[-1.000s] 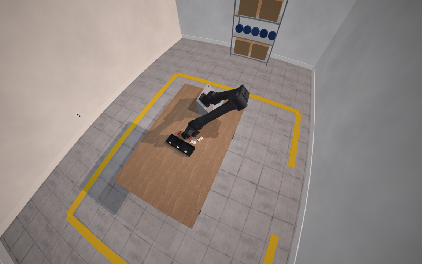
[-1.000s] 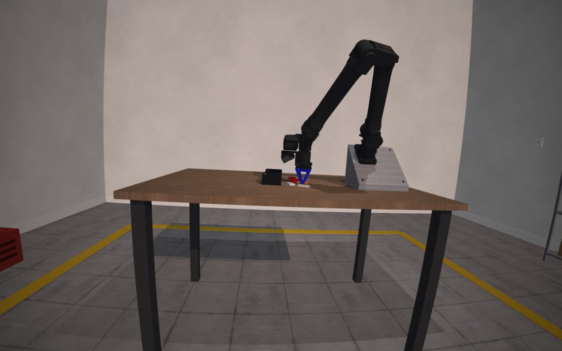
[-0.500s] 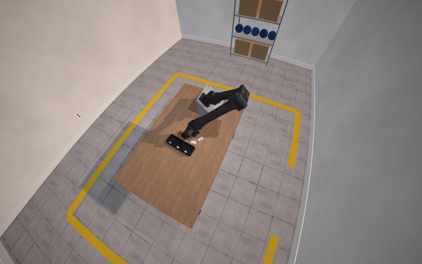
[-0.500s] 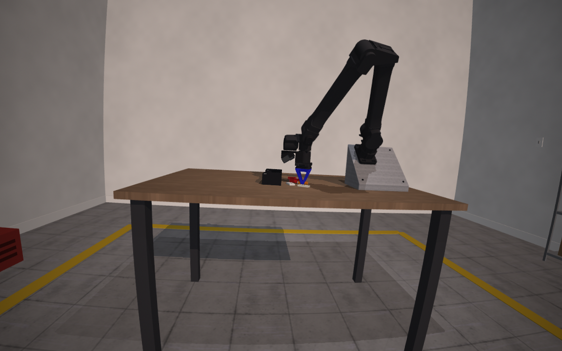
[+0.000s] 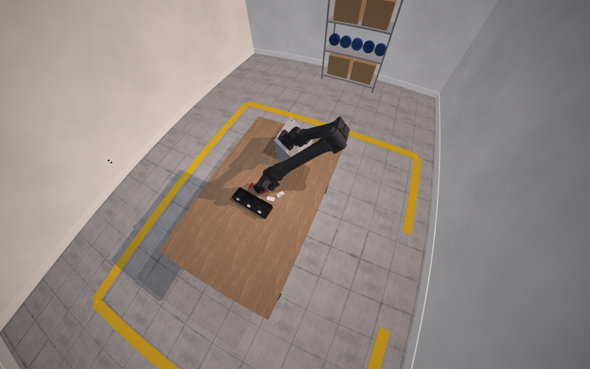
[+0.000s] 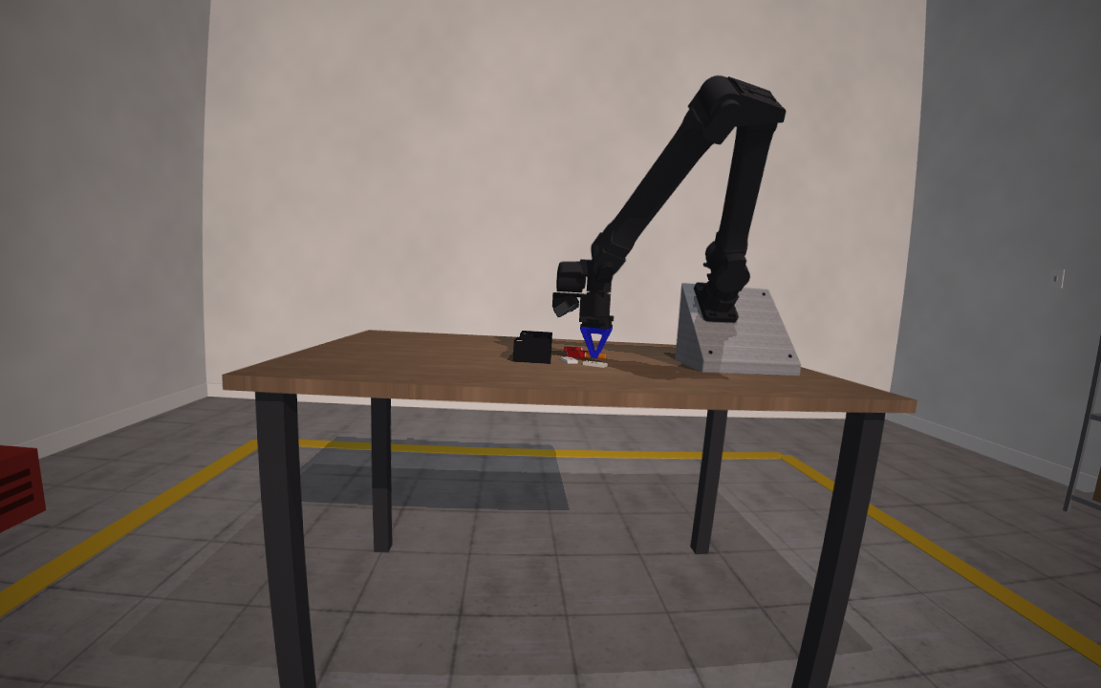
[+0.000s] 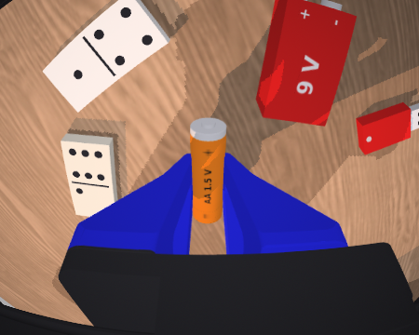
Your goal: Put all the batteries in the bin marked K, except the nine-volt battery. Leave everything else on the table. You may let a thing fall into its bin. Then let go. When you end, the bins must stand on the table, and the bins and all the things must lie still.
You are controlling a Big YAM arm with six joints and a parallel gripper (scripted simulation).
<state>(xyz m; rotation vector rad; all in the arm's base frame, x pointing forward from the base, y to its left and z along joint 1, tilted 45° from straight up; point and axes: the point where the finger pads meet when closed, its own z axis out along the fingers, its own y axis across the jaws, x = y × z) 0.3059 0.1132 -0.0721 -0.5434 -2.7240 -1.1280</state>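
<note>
A matte black, boxy-jointed six-joint arm (image 6: pixel 665 171) rises from a sloped grey ribbed pedestal (image 6: pixel 772 354) with dark screws; its wedge-shaped fingers are bright blue.

Black arm (image 5: pixel 308 149) over wooden table (image 5: pixel 224 247), black bins (image 5: pixel 251 202), two dominoes (image 5: pixel 275 196)
</note>
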